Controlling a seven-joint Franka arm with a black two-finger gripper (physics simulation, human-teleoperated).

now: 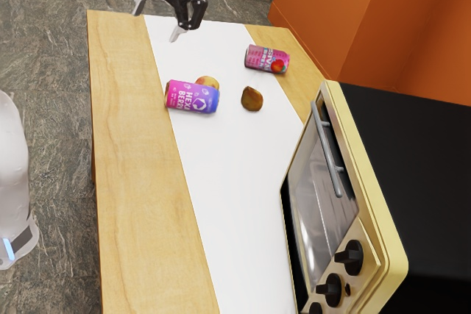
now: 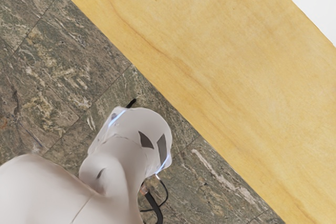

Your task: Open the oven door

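Note:
The toaster-style oven stands at the exterior view's lower right, its glass door facing the exterior view's left. A grey bar handle runs along the door's upper edge, and a dark strip borders its lower side. Whether the door is fully closed I cannot tell. My gripper is at the exterior view's top, far from the oven, its two fingers spread apart with nothing between them. In the wrist view, my hand looks down on the wooden tabletop and the arm's white base.
A purple can lies against a peach on the white strip of table. A brown lump and a pink can lie toward the orange wall. Black knobs protrude beside the door.

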